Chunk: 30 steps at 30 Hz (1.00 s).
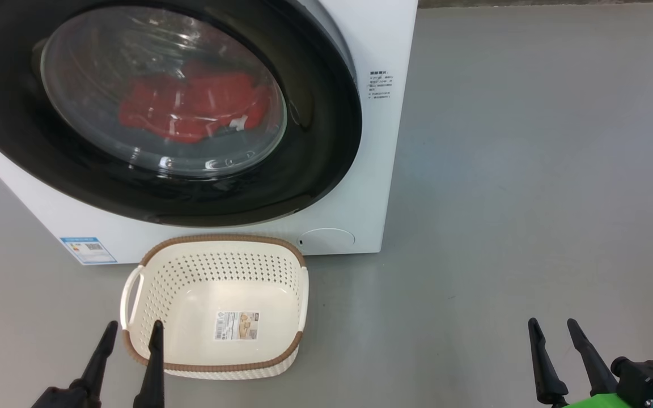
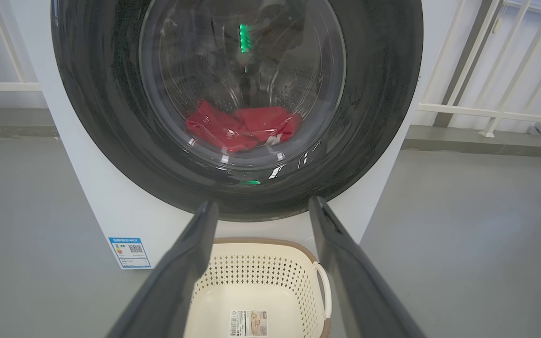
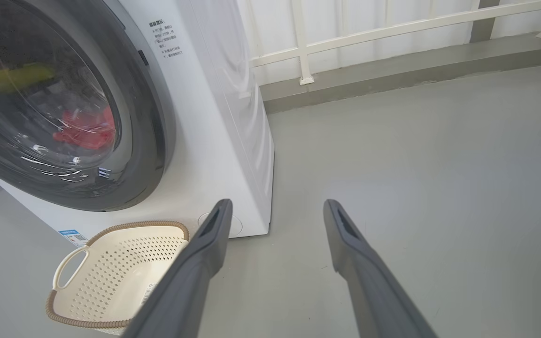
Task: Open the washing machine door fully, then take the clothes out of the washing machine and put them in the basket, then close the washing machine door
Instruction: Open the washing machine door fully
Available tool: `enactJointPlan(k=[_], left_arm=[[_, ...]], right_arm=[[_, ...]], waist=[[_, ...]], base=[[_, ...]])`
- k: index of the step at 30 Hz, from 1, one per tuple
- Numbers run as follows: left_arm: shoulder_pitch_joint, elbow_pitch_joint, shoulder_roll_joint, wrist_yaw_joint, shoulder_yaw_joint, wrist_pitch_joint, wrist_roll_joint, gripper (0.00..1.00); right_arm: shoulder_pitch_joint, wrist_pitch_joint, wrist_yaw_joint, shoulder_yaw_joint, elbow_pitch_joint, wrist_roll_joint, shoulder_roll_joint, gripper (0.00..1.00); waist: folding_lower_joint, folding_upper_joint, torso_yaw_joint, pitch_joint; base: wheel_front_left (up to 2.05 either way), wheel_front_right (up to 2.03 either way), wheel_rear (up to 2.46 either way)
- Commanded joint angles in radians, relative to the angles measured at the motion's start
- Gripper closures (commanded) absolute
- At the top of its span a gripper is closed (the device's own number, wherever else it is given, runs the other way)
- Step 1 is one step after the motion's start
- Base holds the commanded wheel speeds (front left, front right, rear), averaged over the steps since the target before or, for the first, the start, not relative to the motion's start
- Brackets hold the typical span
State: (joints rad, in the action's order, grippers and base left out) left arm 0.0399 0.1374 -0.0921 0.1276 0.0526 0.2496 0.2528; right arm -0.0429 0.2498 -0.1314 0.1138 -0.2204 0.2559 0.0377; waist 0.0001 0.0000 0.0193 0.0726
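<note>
The left gripper (image 1: 136,324) is empty, fingers apart, by the near-left corner of the basket (image 1: 221,239). The right gripper (image 1: 552,322), also apart and empty, hangs over the floor (image 1: 502,198), well to the right. The basket holds nothing and stands just before the washing machine (image 1: 386,39). The washing machine door (image 1: 318,141) is shut, with the clothes (image 1: 190,107) behind its glass. Judgement: no step is done yet.

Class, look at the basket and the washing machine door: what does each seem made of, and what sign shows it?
The basket: probably moulded cream plastic, smooth, with even perforations; brown rim looks woven. The washing machine door: glossy black rim, likely plastic, around clear bulging glass or plastic showing reflections.
</note>
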Motion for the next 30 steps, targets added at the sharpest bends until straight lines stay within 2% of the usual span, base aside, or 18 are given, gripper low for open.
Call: enactJointPlan(k=[1,21,22,23,24,25,30], left_arm=[[-0.021,-0.016,-0.010,0.003,-0.036,0.012,0.013,0.00],[-0.011,-0.009,-0.006,0.003,-0.031,0.012,0.015,0.00],[-0.011,-0.009,-0.006,0.003,-0.030,0.012,0.015,0.00],[-0.011,-0.009,-0.006,0.003,-0.029,0.012,0.015,0.00],[-0.012,-0.009,-0.006,0.003,-0.029,0.012,0.015,0.00],[-0.013,-0.010,-0.006,0.003,-0.028,0.012,0.016,0.00],[-0.022,-0.016,-0.006,0.003,-0.023,0.012,0.019,0.00]], right_arm=[[0.013,0.012,0.001,-0.020,0.018,-0.007,0.013,0.00],[0.027,0.012,0.001,-0.039,0.011,-0.025,0.013,0.00],[0.033,0.012,0.001,-0.047,0.010,-0.022,0.013,0.09],[0.041,0.012,0.001,-0.053,0.010,-0.020,0.013,0.70],[0.052,0.012,0.001,-0.057,0.011,-0.018,0.013,0.89],[0.063,0.012,0.001,-0.062,0.012,-0.015,0.013,1.00],[0.138,0.012,0.001,-0.088,0.020,0.025,0.013,1.00]], waist=[[0.0000,0.0000,0.001,-0.001],[0.0000,0.0000,0.008,-0.017],[0.0000,0.0000,0.008,-0.017],[0.0000,0.0000,0.008,-0.017],[0.0000,0.0000,0.007,-0.015],[0.0000,0.0000,0.008,-0.014],[0.0000,0.0000,0.012,-0.003]], base=[[0.00,0.00,0.00],[0.00,0.00,0.00],[0.00,0.00,0.00],[0.00,0.00,0.00],[0.00,0.00,0.00],[0.00,0.00,0.00],[0.00,0.00,0.00]])
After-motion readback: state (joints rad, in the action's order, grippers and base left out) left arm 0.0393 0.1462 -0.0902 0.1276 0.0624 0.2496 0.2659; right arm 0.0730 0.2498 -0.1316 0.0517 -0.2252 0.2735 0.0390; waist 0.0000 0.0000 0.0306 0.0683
